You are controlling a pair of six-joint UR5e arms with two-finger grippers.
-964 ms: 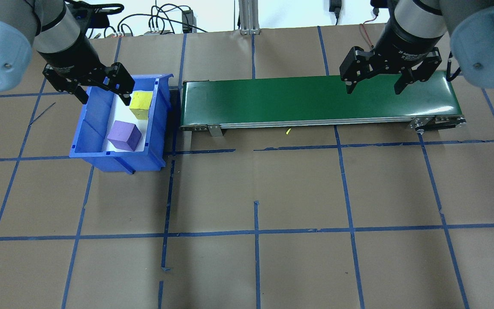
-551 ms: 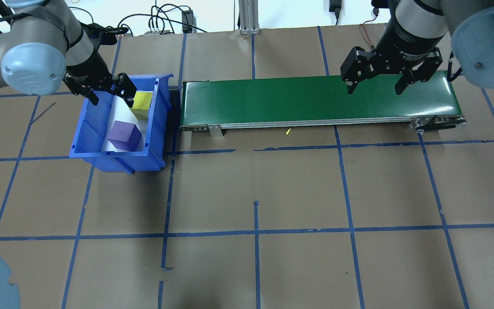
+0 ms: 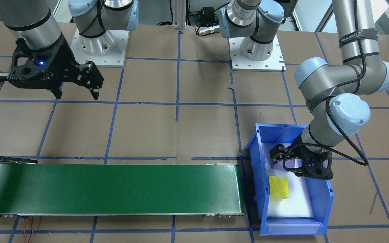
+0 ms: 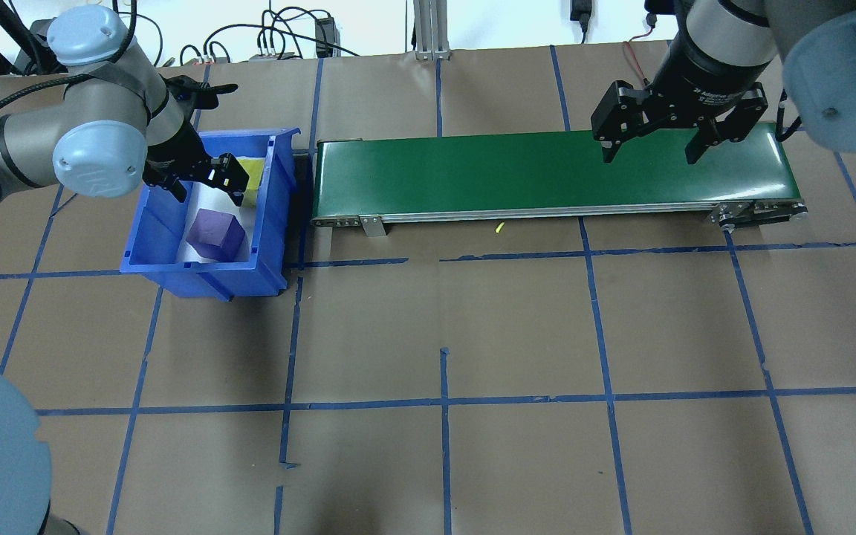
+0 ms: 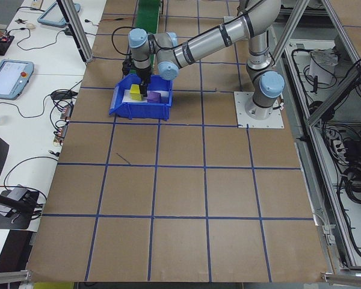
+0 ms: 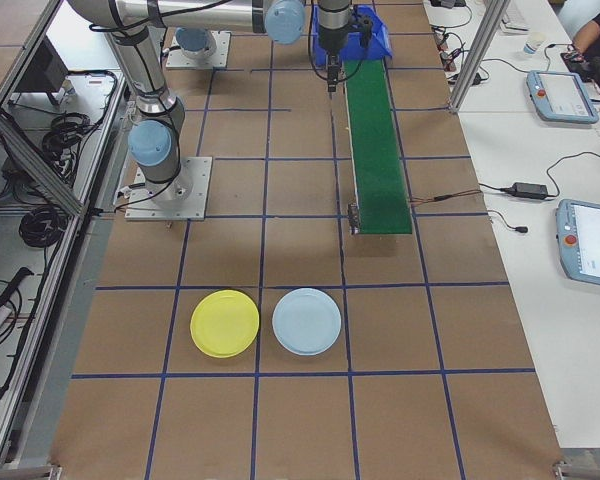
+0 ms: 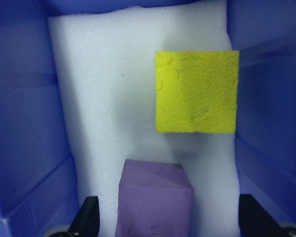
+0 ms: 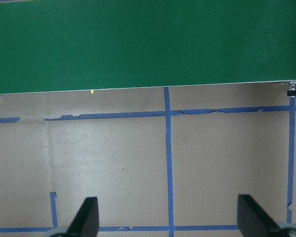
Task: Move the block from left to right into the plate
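Your left gripper [image 4: 201,186] hung inside the blue plastic bin [image 4: 273,223], jaws spread wide around the purple foam cube [image 7: 155,200], beside the yellow foam cube [image 7: 197,91]. Your right gripper [image 4: 655,148] hovered spread-jawed over the tabletop beside the green conveyor belt [image 4: 472,174]. The round yellow plate [image 6: 225,322] lay well apart on the tabletop.

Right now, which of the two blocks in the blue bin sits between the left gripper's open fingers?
The purple block: the left gripper straddles it, while the yellow block lies farther along the bin.
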